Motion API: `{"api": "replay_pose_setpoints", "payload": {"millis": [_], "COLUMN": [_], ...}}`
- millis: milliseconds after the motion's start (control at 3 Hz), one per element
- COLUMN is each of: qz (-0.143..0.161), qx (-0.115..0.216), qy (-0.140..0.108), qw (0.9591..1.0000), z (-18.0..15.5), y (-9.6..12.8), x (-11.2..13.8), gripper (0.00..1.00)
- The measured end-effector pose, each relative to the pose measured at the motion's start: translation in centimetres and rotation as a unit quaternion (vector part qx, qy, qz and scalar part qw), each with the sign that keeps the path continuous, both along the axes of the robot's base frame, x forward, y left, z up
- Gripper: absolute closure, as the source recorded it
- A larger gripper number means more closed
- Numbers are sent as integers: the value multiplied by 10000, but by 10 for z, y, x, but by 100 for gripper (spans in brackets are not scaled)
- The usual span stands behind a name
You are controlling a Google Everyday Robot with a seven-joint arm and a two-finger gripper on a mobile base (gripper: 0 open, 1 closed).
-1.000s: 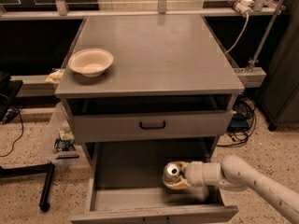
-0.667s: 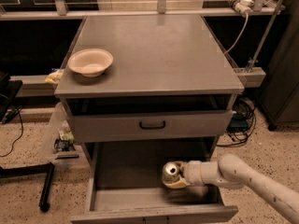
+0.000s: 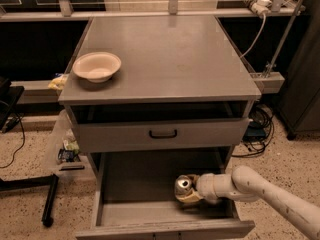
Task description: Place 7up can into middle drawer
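The gripper [image 3: 191,196] is down inside the middle drawer [image 3: 135,184], just right of its centre. It is closed around the 7up can [image 3: 183,185], shiny top up. I cannot tell if the can touches the drawer floor. It is best to go down slowly until the can stands flat, then let go gently and lift out, clear of the drawer front [image 3: 162,134] above

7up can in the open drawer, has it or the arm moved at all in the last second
Both moved down slightly. The small silvery-white 7up can is slightly lower than it was, just right of the centre of the wide grey metal middle drawer, at the end of the gripper reaching in from the right. The cream bowl on the grey cabinet top stayed put.
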State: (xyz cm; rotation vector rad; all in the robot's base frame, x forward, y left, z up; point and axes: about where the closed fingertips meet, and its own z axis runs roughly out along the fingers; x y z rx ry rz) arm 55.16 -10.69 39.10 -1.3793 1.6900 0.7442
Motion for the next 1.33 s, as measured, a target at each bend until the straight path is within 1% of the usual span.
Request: {"api": "replay_pose_setpoints", "payload": {"millis": [333, 1333], "qz": [0, 0], "qx": [0, 0], "qy": [0, 1], "qw": [10000, 10000], "z": [0, 0], "y": [0, 0], "x": [0, 0], "gripper": [81, 11]}}
